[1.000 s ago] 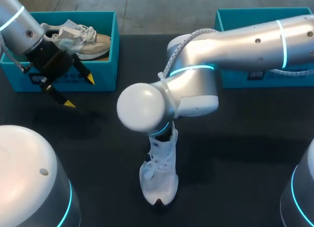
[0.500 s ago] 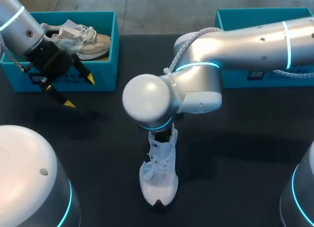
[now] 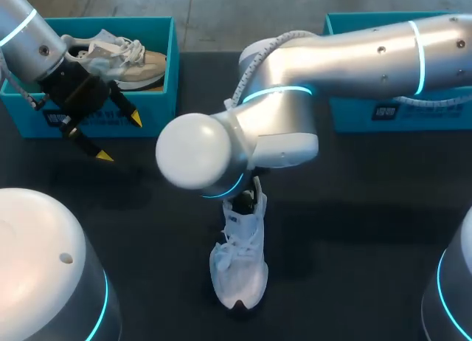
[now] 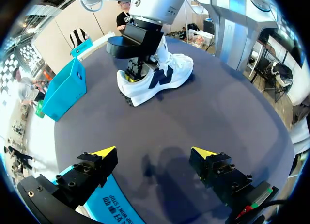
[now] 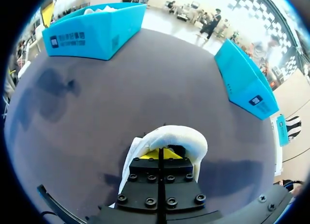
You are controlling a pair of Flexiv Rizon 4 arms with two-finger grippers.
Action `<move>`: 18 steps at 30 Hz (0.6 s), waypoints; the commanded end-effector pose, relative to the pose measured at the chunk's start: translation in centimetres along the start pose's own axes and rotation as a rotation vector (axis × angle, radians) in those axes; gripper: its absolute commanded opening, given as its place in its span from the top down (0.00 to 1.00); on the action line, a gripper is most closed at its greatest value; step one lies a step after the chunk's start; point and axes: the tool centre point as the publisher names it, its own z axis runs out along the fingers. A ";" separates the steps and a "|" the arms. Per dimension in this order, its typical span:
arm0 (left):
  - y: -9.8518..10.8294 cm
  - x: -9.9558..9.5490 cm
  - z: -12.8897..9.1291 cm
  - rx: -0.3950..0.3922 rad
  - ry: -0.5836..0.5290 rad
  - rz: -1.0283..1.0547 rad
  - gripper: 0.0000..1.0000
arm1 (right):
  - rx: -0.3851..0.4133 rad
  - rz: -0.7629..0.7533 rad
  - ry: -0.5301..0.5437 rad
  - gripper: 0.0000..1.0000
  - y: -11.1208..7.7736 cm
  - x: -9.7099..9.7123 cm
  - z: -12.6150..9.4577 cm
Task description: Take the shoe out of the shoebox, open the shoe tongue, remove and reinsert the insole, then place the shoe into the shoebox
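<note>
dark table: shoe toe toward me, collar around right gripper, fingers together, what they pinch i cannot tell; left gripper wide open, empty, well apart.

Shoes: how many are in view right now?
2. A white shoe stands on the table; a beige shoe lies in the left box. My right arm covers most of the right box, so another could be hidden there.
</note>
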 end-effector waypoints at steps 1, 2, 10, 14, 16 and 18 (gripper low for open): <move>0.0 0.1 0.0 -0.003 0.001 0.000 0.00 | -0.007 0.411 -0.053 1.00 -0.3 0.7 0.5; 0.0 0.1 0.0 -0.003 0.001 0.000 0.00 | -0.006 0.411 -0.057 1.00 -0.3 0.7 0.6; 0.0 0.1 0.0 -0.003 0.001 0.000 0.00 | 0.005 0.457 -0.100 1.00 0.0 0.1 1.7; 0.0 0.1 0.0 -0.003 0.001 0.000 0.00 | 0.003 0.478 -0.108 1.00 0.0 -0.3 2.0; 0.0 0.1 0.0 -0.003 0.001 0.000 0.00 | 0.014 0.476 -0.113 1.00 0.0 -0.3 2.5; 0.0 0.1 0.0 -0.003 0.001 0.000 0.00 | 0.033 0.473 -0.104 1.00 -0.3 -0.2 3.1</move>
